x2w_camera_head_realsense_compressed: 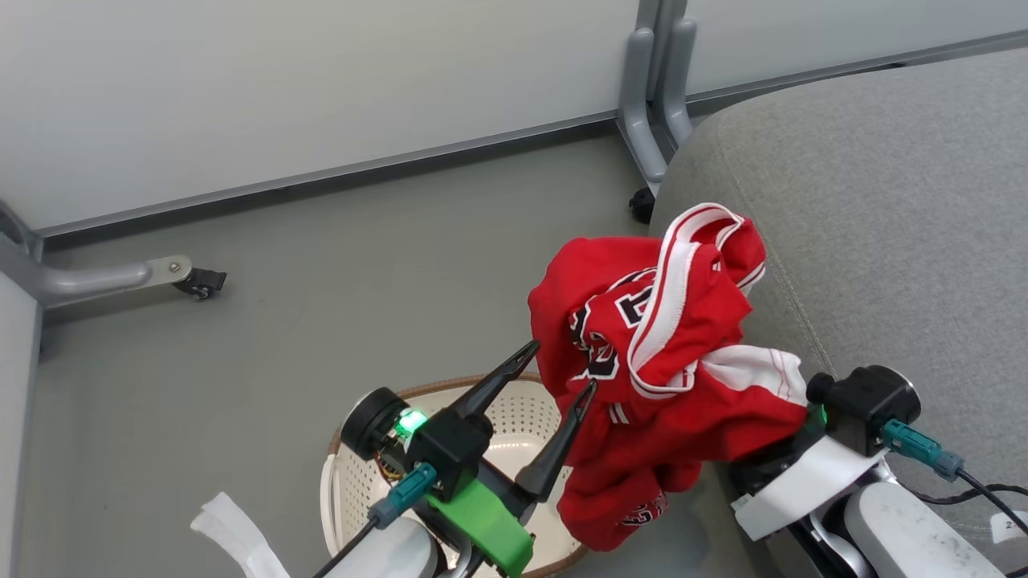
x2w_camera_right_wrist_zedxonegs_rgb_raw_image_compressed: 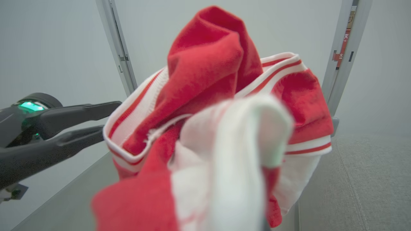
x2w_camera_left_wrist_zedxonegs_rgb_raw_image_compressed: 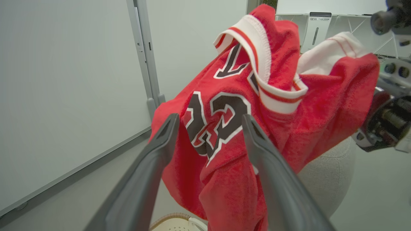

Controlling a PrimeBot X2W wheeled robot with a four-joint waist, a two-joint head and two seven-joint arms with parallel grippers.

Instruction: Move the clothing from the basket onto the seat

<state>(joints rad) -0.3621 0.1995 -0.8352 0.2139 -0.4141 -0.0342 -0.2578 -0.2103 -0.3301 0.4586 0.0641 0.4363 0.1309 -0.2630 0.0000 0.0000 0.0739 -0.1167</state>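
Left gripper (x2w_camera_head_realsense_compressed: 564, 364) stands released above the basket (x2w_camera_head_realsense_compressed: 526, 413), its two fingers spread with the tips just beside the clothing (x2w_camera_head_realsense_compressed: 658, 353). Right gripper (x2w_camera_head_realsense_compressed: 859, 397) is clenched on the clothing, fingers buried in the fabric, and holds it bunched in the air over the basket's right rim and the seat's (x2w_camera_head_realsense_compressed: 883, 225) left edge. Grey floor (x2w_camera_head_realsense_compressed: 321, 265) extends left of the basket to the wall panels.
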